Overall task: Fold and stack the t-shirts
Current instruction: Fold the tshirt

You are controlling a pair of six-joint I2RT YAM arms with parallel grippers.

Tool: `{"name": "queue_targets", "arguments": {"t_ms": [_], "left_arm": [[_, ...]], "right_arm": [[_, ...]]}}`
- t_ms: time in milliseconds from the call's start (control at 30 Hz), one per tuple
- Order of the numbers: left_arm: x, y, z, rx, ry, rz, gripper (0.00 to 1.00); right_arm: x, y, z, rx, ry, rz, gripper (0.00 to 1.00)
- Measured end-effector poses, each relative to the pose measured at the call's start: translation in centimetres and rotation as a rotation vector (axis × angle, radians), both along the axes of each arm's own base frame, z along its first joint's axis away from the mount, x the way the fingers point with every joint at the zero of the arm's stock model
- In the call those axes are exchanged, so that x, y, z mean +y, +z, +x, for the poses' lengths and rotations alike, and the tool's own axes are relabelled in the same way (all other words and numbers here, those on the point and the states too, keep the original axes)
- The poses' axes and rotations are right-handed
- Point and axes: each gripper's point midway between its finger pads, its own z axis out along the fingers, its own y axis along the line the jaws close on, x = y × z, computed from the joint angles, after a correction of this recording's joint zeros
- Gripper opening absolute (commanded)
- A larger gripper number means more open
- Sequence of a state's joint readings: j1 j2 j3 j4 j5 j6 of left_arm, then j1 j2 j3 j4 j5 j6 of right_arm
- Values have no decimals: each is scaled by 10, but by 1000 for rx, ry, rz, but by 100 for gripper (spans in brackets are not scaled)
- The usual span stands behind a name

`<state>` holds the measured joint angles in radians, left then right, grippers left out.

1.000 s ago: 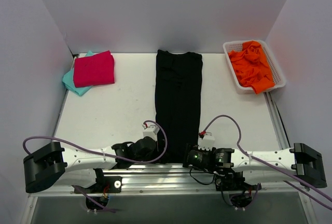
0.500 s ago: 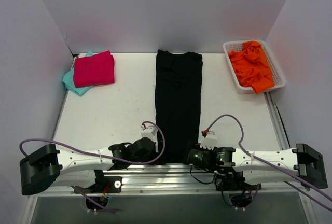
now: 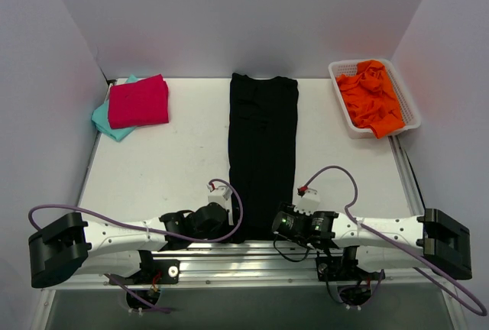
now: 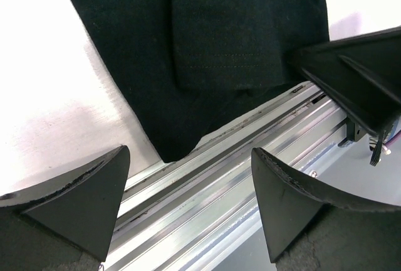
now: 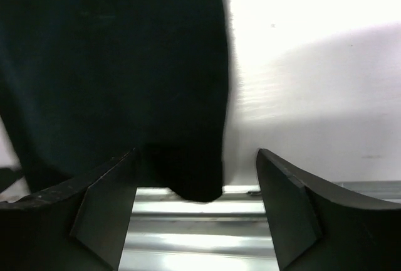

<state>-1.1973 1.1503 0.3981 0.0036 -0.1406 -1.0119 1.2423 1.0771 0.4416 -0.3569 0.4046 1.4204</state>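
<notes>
The black t-shirt [image 3: 263,154] lies as a long narrow strip down the middle of the table, its near hem hanging over the front rail. My left gripper [image 3: 227,227] is open at the hem's near left corner [image 4: 172,145], with the corner just ahead of the fingertips. My right gripper [image 3: 280,226] is open at the near right corner [image 5: 194,180], which lies between the fingers [image 5: 291,208]. Neither holds cloth. The folded magenta-pink shirt [image 3: 138,101] lies on the teal shirt [image 3: 105,121] at the back left.
A white basket [image 3: 341,108] with crumpled orange cloth [image 3: 371,95] stands at the back right. The aluminium rail [image 4: 250,177] runs along the table's near edge under both grippers. The right gripper's body [image 4: 357,76] shows in the left wrist view. White walls close in the table.
My right gripper has moved left and forward to the shirt's near right corner. My left gripper has dropped slightly toward the front rail at the left corner. The shirts have not moved.
</notes>
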Motion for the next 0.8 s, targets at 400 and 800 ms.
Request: {"name": "queue_targets", "arguments": {"t_ms": [400, 800], "left_arm": [[3, -2, -1, -2, -1, 1, 84], [0, -7, 4, -9, 20, 4, 68]], "right_arm": [[18, -11, 10, -10, -4, 21, 1], [17, -12, 11, -3, -37, 31, 0]]}}
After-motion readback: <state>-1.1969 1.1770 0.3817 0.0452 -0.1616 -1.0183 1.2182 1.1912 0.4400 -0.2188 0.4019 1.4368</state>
